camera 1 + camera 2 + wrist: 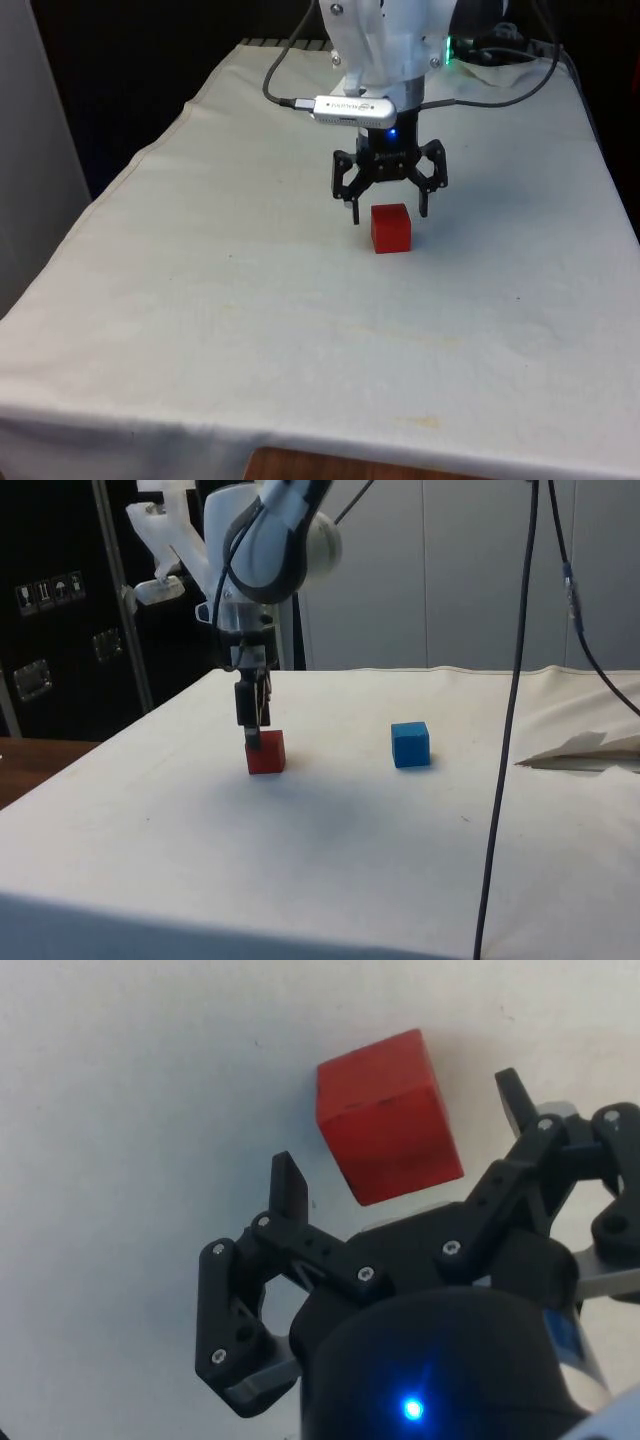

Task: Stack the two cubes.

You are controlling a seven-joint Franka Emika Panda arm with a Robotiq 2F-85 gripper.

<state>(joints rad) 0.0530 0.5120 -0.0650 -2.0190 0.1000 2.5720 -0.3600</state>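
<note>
**Stacking not yet begun: hand poised over red cube**

Nothing stacked so far. Red cube (391, 228) resting on the white-clothed counter (250, 300), blue cube (410, 744) well apart from it, also on the cloth. Hand (388, 212) hovering just above the red cube, fingers (291, 1184) spread wide on either side, gripping nothing. Left to do, by the look of it: lower, close, lift, carry across, set on the blue.

Two cubes are sitting on the worktop (150, 830): one red cube (266, 752) and one blue cube (410, 745). The tablecloth is rucked into a fold there too.
</note>
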